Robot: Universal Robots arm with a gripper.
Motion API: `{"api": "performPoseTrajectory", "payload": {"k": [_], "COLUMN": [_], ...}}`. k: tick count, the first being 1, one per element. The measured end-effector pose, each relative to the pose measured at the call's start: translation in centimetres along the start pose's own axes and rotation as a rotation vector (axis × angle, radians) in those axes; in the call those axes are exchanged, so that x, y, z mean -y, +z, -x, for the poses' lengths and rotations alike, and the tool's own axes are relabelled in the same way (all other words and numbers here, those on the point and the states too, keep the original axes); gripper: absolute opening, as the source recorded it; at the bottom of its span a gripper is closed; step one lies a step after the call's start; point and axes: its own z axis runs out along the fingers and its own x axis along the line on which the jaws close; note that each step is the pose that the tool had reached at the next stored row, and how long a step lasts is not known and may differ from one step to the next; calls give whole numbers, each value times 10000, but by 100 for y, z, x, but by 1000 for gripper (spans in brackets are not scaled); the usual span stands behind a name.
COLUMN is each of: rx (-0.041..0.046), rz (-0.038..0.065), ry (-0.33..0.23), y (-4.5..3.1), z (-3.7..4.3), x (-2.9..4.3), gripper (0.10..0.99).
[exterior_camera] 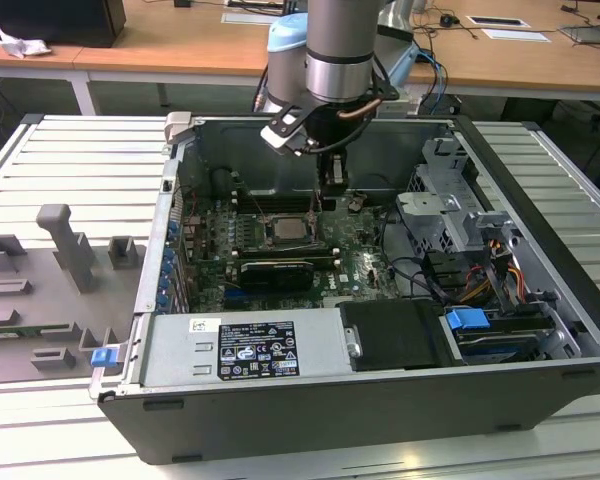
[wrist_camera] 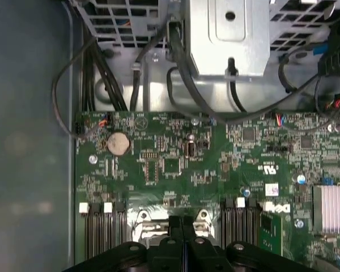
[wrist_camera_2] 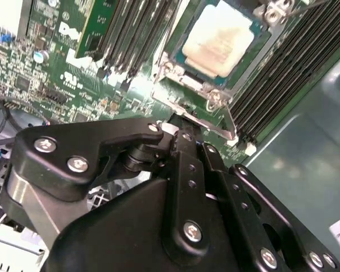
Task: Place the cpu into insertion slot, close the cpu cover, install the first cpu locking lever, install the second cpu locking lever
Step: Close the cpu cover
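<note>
The cpu (exterior_camera: 285, 232) (wrist_camera_2: 218, 37), a pale silver square, sits in the insertion slot (wrist_camera: 144, 229) on the green motherboard inside the open computer case. The cpu cover (wrist_camera_2: 165, 67), a thin silvery frame, appears to stand open at the socket's edge. A thin silvery lever bar (wrist_camera_2: 212, 126) runs along the socket's edge right by my fingertips. My gripper (exterior_camera: 332, 190) (wrist_camera_2: 178, 122) (wrist_camera: 182, 222) hangs just beside the socket, on the exterior view's right of it. Its two fingers are pressed together, and I see nothing between them.
Black memory slots (wrist_camera_2: 133, 34) (wrist_camera_2: 283, 73) flank the socket on both sides. A long black card (exterior_camera: 275, 270) lies in front of it. The drive cage (exterior_camera: 440, 215) (wrist_camera: 232, 34) and loose cables (wrist_camera: 102, 73) crowd one side. A grey fixture (exterior_camera: 65, 250) stands outside the case.
</note>
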Motion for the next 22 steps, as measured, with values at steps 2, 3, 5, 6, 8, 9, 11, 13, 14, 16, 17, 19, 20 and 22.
{"api": "performPoseTrajectory", "payload": {"k": [2, 3, 5, 6, 8, 9, 11, 13, 14, 16, 17, 19, 20, 22], "rx": [-2, -2, -1, -1, -1, 0, -2, -1, -2, -2, -2, -22, -42, -55], "rz": [0, 1, 1, 1, 1, 1, 2, 1, 2, 2, 1, 1, 2, 2], "ry": [-2, 0, -2, -1, -8, -9, -12, -16, -17, -16, -15, -15, -15, -13], "y": [2, 4, 27, 63, 114, 121, 125, 124, 124, 123, 122, 121, 122, 122], "z": [0, 0, 0, -2, -4, -4, -6, -7, -7, -7, -7, -6, -7, -7], "x": [67, 96, 155, 191, 251, 296, 372, 427, 439, 476, 482, 493, 496, 506], "gripper": [106, 106, 106, 106, 106, 106, 106, 106, 106, 106, 106, 106, 106, 106]}}
